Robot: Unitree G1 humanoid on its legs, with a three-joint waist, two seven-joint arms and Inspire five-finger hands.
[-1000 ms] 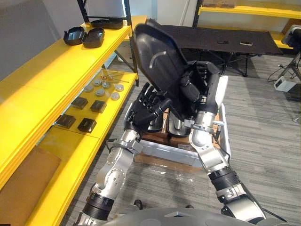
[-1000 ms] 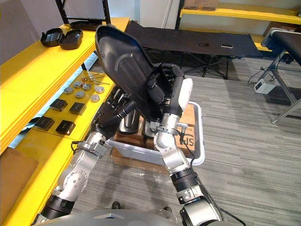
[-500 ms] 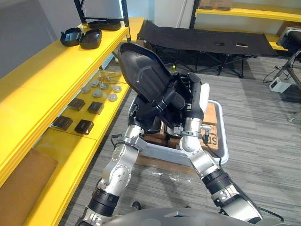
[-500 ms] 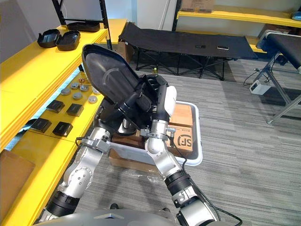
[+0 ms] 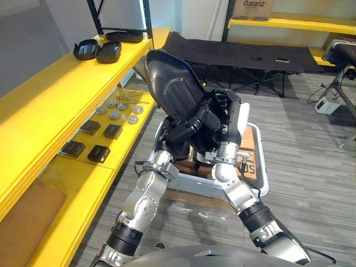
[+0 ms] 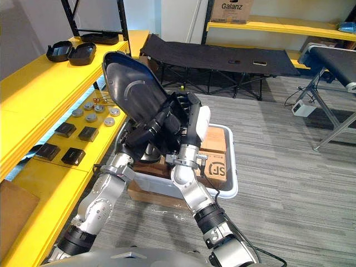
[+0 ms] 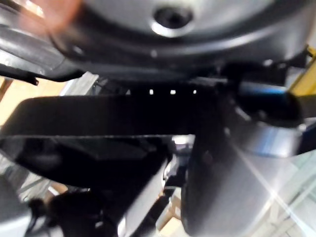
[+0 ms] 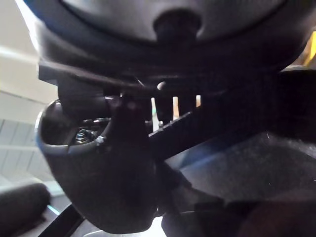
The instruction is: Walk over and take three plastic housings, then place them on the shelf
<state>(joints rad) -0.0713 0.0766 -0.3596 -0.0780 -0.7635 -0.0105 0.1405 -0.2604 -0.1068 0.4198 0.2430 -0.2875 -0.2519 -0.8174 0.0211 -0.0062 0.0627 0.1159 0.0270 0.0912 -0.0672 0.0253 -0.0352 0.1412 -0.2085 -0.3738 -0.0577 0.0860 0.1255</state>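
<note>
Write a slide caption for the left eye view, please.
Left robot hand and right robot hand hold a black plastic housing over a white bin beside the yellow shelf.

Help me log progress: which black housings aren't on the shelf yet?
The big housing, gripped tilted in the right hand with the left hand against it, above the bin; some others lie on top of the yellow shelf, and more are still in the bin.
</note>
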